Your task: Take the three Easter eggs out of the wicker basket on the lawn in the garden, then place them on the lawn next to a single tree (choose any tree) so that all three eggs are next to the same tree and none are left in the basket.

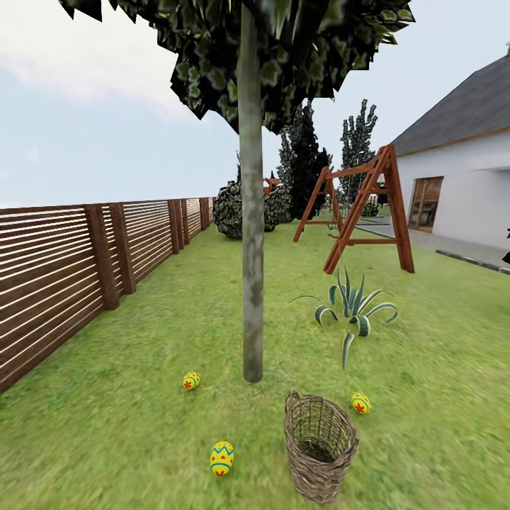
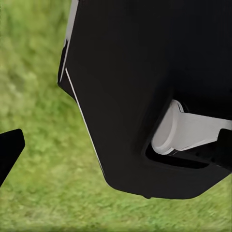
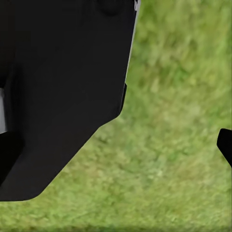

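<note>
The tree (image 1: 251,269), with its slim pale trunk, rises from the lawn (image 1: 127,439) straight ahead in the head view. Three Easter eggs lie on the grass around it: one (image 1: 190,380) just left of the trunk's foot, one (image 1: 222,458) nearer to me, and one (image 1: 360,403) to the right, beside the wicker basket (image 1: 320,446). The basket stands upright, and what shows of its inside holds no egg. In the wrist views, my left gripper (image 2: 116,152) and right gripper (image 3: 116,150) hang open over grass, dark fingertips (image 2: 9,152) (image 3: 226,145) wide apart, nothing between them.
A brown slat fence (image 1: 64,283) runs along the left. A spiky striped plant (image 1: 352,308) grows right of the tree, with a wooden swing frame (image 1: 368,212) and a white house (image 1: 460,191) beyond. Dark conifers (image 1: 304,163) stand at the back. My own black body (image 2: 145,87) looms in both wrist views.
</note>
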Available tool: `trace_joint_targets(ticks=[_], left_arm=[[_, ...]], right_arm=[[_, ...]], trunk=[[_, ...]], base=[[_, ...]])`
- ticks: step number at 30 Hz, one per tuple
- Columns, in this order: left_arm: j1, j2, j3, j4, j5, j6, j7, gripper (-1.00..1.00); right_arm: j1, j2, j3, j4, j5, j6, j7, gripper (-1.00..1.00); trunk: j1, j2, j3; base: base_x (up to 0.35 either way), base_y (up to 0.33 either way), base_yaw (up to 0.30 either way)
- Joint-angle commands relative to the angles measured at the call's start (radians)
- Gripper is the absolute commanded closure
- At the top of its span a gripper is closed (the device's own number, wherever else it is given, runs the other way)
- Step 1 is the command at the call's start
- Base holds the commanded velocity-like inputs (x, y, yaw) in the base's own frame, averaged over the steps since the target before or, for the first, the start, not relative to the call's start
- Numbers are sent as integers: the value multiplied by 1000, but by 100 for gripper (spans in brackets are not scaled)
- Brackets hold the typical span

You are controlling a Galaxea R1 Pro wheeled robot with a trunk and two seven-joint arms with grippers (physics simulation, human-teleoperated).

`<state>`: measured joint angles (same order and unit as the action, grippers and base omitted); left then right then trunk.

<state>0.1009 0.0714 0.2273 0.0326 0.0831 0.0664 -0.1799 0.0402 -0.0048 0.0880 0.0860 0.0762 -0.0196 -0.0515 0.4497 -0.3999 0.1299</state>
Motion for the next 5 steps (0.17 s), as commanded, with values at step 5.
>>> trace_joint_targets(ticks=[5], left_arm=[[0,0,3,0,9,6,-4,-100]], right_arm=[[0,0,6,1,8,-2,-4,-100]], trunk=[[0,0,0]], base=[[0,0,0]])
